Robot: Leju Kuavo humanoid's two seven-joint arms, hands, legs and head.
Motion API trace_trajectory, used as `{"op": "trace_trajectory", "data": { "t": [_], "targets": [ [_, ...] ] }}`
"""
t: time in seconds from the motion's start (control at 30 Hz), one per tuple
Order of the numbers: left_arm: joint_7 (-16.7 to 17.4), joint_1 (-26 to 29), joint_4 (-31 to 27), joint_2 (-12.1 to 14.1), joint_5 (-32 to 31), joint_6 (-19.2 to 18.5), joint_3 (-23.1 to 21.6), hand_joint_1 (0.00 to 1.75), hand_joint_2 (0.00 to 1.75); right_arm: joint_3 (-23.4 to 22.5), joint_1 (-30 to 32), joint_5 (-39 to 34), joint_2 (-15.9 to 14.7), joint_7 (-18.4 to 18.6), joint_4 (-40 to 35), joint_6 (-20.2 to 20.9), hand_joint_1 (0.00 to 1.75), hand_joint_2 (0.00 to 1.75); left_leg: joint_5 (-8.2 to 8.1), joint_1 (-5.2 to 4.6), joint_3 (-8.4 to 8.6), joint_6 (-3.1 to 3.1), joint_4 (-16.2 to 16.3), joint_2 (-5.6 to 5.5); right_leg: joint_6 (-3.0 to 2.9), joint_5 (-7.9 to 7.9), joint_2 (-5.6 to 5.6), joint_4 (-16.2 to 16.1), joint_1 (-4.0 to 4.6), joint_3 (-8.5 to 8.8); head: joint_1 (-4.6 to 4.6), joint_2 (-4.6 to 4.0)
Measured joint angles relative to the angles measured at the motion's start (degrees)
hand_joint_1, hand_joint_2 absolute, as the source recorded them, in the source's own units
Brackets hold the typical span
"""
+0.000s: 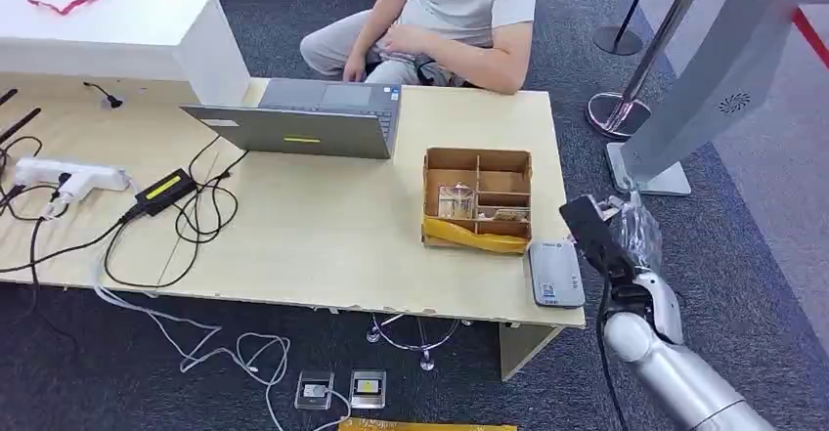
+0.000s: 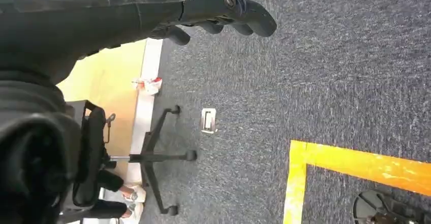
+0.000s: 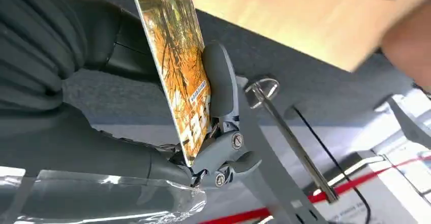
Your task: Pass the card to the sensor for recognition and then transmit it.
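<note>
My right hand (image 1: 626, 240) hangs just off the table's right edge, beside the grey card sensor (image 1: 555, 274) that lies flat at the near right corner. It grips a card (image 3: 178, 66) with an orange printed face, pinched between its thumb (image 3: 219, 82) and the other fingers; in the head view the card (image 1: 592, 233) looks dark. The card is held to the right of the sensor, apart from it. My left hand (image 2: 223, 10) hangs low over the carpet with its fingers curled and nothing in it.
A brown divided cardboard box (image 1: 478, 199) stands just behind the sensor. A laptop (image 1: 308, 120), power strip and cables cover the table's left half. A person (image 1: 440, 16) sits across the table. A grey stand (image 1: 699, 89) and barrier posts rise at the right.
</note>
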Motion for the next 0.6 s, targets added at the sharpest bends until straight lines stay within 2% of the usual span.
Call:
{"op": "trace_trajectory", "data": {
  "t": [0.17, 0.6],
  "targets": [
    [-0.3, 0.0, 0.0, 0.1, 0.0, -0.3, 0.0, 0.00, 0.00, -0.7, -4.8, 0.9, -1.1, 1.9, -3.5, -0.2, 1.75, 1.75, 0.00, -0.02, 0.02, 0.00, 0.0, 0.00, 0.00, 0.00, 0.00, 0.0, -0.01, 0.00, 0.02, 0.00],
    [0.3, 0.0, 0.0, 0.2, -0.6, -1.5, -0.1, 0.00, 0.00, -1.1, -9.3, 1.9, -1.5, 3.2, -6.4, -0.6, 1.75, 1.75, 0.00, -0.01, -0.05, 0.00, 0.0, 0.01, 0.00, 0.01, 0.00, 0.0, -0.01, 0.00, 0.00, 0.00]
  ]
}}
